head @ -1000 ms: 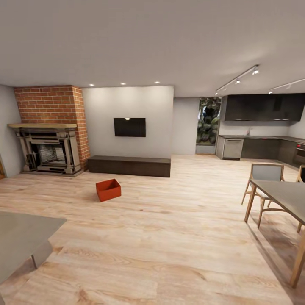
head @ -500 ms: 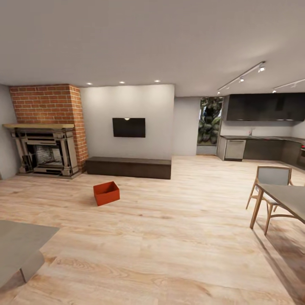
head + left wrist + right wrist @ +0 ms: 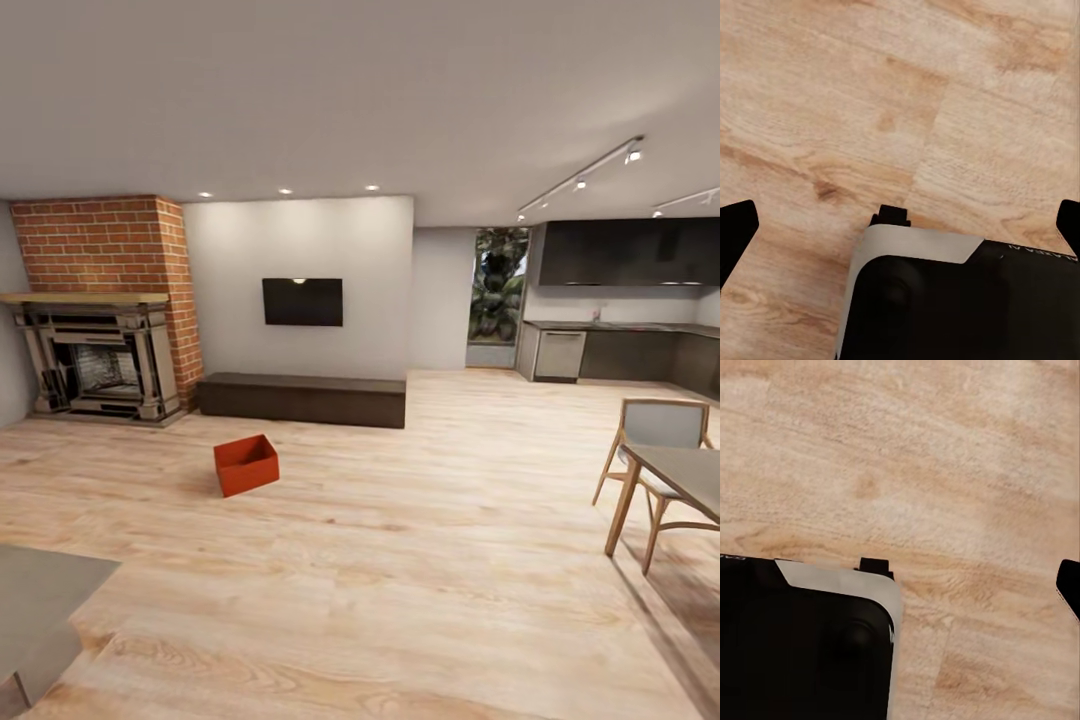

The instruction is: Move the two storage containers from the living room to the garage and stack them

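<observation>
One storage container (image 3: 246, 465), an orange-red open bin, sits on the light wood planks of the living room, left of centre in the head view and in front of the long dark bench (image 3: 300, 398). It is several steps away from me. In the left wrist view my left gripper (image 3: 900, 225) hangs open over bare planks, its black fingertips (image 3: 735, 229) at opposite edges of the picture and nothing between them. In the right wrist view one black fingertip (image 3: 1069, 585) shows at the edge, set wide, above the same planks. My black base (image 3: 960, 307) lies under both wrists.
A brick fireplace (image 3: 95, 350) stands at the back left, with a wall TV (image 3: 302, 301) beside it. A grey table corner (image 3: 40, 600) juts in at the near left. A dining table (image 3: 685, 470) and chair (image 3: 655, 425) stand at the right, with the kitchen (image 3: 620, 350) behind.
The whole head view has shifted: the camera has rolled forward, so the grey table slides off at the near left and the dining table off to the right. The container has not moved on the floor.
</observation>
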Controlling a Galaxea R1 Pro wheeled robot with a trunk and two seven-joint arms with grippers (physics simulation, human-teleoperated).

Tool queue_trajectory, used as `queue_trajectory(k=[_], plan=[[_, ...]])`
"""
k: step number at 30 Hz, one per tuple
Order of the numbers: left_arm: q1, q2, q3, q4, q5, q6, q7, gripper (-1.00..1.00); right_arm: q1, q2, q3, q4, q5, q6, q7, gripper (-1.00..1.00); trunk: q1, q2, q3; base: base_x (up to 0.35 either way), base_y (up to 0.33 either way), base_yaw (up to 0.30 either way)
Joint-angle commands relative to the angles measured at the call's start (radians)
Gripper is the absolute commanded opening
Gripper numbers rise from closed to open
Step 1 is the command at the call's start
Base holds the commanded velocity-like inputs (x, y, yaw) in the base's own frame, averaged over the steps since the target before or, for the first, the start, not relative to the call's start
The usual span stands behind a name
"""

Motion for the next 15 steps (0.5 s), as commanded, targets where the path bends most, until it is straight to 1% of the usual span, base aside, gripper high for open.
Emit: queue_trajectory(k=[1,15], plan=[[-0.001,0.0,-0.009,0.0,0.008,-0.002,0.003,1.0,-0.001,0.0,0.004,0.003,0.008,-0.005,-0.002,1.0,0.001,-0.001,-0.002,0.324,0.0,0.0],[-0.001,0.0,-0.009,0.0,0.008,-0.002,0.003,1.0,-0.001,0.0,0.004,0.003,0.008,-0.006,-0.002,1.0,0.001,-0.001,-0.002,0.324,0.0,0.0]])
